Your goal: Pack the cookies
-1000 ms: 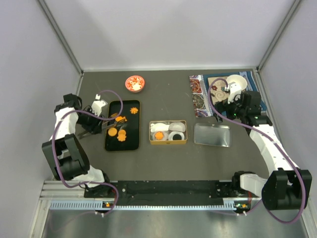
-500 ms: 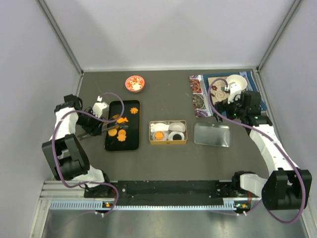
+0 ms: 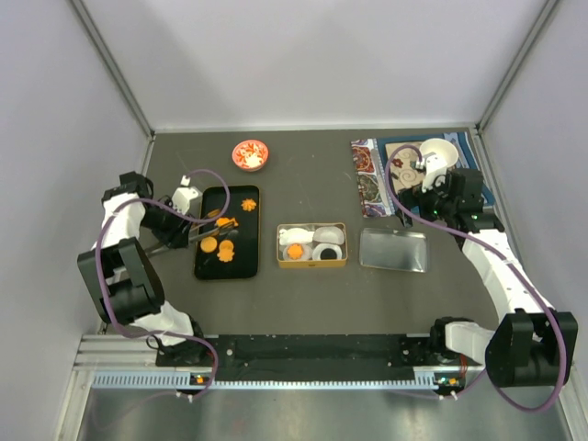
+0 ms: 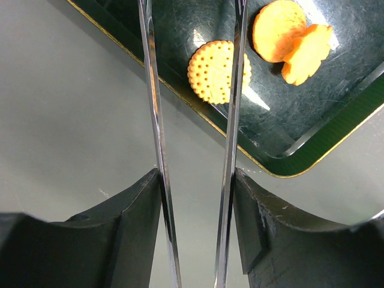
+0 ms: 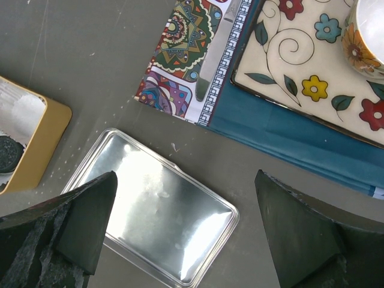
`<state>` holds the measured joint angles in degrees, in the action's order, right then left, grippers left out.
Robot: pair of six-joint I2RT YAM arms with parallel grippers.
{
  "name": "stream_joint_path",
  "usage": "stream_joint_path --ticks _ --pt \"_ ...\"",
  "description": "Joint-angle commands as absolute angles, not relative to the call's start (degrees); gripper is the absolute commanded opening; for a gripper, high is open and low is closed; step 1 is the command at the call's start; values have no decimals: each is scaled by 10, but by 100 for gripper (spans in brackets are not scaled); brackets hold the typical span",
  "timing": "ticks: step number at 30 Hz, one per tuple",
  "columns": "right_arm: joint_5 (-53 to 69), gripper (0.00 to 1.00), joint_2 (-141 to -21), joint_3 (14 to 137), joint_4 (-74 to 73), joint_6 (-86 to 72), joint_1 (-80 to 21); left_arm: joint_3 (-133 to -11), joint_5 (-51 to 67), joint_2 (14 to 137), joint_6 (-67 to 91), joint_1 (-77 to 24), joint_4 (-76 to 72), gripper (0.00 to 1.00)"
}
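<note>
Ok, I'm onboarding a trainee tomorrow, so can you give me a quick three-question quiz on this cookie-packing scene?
1. How many cookies lie in the gold tin?
2. Most cookies lie on the: A) black tray B) silver lid C) red bowl
3. True or false: the right gripper is open and empty.
Key: 1 two; 2 A; 3 true.

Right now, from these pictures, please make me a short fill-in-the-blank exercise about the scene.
Most cookies lie on the ___ tray.
The silver lid lies to the ___ of the gold tin.
The fingers of the left gripper stand ___.
Missing words: black; right; open.
</note>
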<state>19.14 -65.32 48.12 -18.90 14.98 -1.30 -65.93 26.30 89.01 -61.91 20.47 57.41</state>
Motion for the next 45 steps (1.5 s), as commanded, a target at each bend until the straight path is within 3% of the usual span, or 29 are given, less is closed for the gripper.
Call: stream_joint_path --ticks 1,17,27,35,45 --pt "192 99 -653 511 -179 156 -7 -687 280 901 -626 202 576 54" --pt "187 99 -655 511 -180 157 -7 -667 275 911 -663 187 598 50" --pt "188 99 -654 512 -180 158 -7 -654 263 892 -676 187 614 30" --pt "190 99 -651 512 -180 157 -7 -651 280 860 -670 187 637 0" --pt "192 99 -650 512 -180 157 -7 -658 356 818 -637 187 663 0"
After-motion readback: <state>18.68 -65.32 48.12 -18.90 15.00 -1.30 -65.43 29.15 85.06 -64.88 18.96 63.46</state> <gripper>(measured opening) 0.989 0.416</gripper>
